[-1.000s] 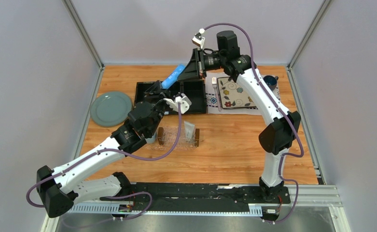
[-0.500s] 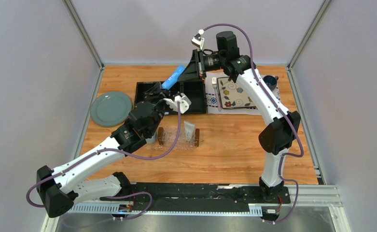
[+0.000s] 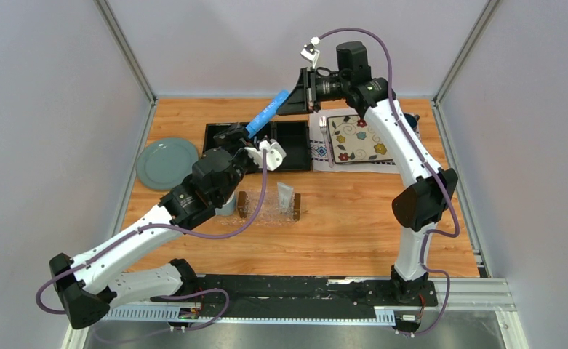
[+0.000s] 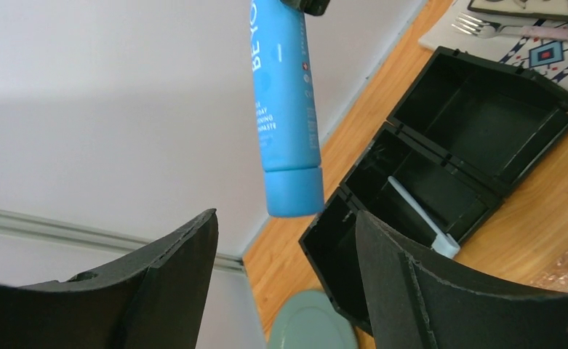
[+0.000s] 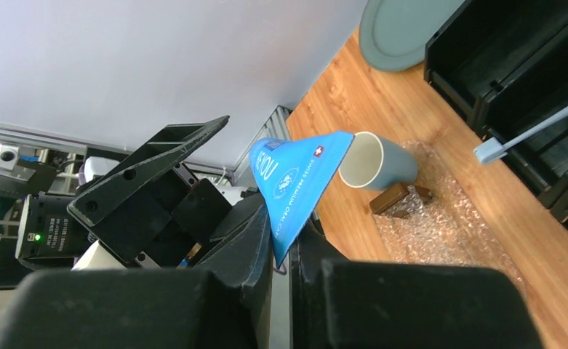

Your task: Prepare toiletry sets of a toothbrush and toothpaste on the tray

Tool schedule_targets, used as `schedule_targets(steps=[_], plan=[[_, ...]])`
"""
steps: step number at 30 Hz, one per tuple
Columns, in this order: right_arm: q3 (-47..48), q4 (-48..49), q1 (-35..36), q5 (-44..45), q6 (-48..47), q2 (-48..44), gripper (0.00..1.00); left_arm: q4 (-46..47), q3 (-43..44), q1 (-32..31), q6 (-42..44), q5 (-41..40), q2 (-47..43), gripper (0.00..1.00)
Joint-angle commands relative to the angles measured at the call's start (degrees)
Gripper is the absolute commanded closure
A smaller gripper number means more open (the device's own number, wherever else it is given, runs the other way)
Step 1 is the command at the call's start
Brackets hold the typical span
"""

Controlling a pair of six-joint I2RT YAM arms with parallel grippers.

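My right gripper [image 3: 289, 102] [image 5: 284, 233] is shut on the flat crimped end of a blue toothpaste tube [image 3: 268, 113] [image 5: 295, 174], held in the air over the black organizer. The tube's cap end [image 4: 293, 190] hangs just beyond my left gripper [image 3: 238, 137] [image 4: 286, 225], which is open and holds nothing. The pale toothbrush [image 4: 415, 211] [image 5: 535, 131] lies in an organizer compartment. The clear tray [image 3: 262, 212] [image 5: 448, 233], with brown end bars, sits mid-table with a whitish tube [image 3: 286, 195] on it.
The black organizer [image 3: 295, 145] [image 4: 484, 123] stands behind the tray. A grey-green plate [image 3: 166, 163] is at the left. A pale mug [image 5: 379, 160] lies by the tray's left end. At the back right, a floral plate [image 3: 355, 138] and fork [image 3: 323, 125] rest on a cloth.
My left gripper's jaws have spread wider and let go of the tube's cap end. The right gripper has moved slightly to the right, taking the blue tube with it.
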Motion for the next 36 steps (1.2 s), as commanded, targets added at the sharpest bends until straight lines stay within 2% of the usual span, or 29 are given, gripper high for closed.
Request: schedule_targets(steps=[1,11,17,21,28,36], plan=[[5.75,-3.44,-1.00,1.98,-5.44,-2.72,1.00,-5.01,4.22,1.81,-6.81,2.70,-1.81,0.23],[7.60,-9.87,-0.92,7.34,-17.48,-4.56,1.00,-15.90,14.40,13.40,-18.85,9.99,-3.66,0.22],[1.54,-10.31,1.18,9.10,-24.96,-10.18,1.00,-19.08,18.54,20.34,-23.95,12.81,-3.75,0.22],[-1.71,-8.91,2.51,8.40,-26.64,-13.09,1.00,-19.87,18.81,21.41,-26.94,17.02,-3.13,0.22],[-2.95,-8.47,4.62,9.10,-28.84,-16.08,1.00,-25.14,22.15,21.41,-31.51,34.40,-1.11,0.21],[-3.04,-8.90,5.41,9.80,-32.17,-17.49,1.00,-29.09,24.17,21.41,-32.22,47.07,-1.02,0.19]])
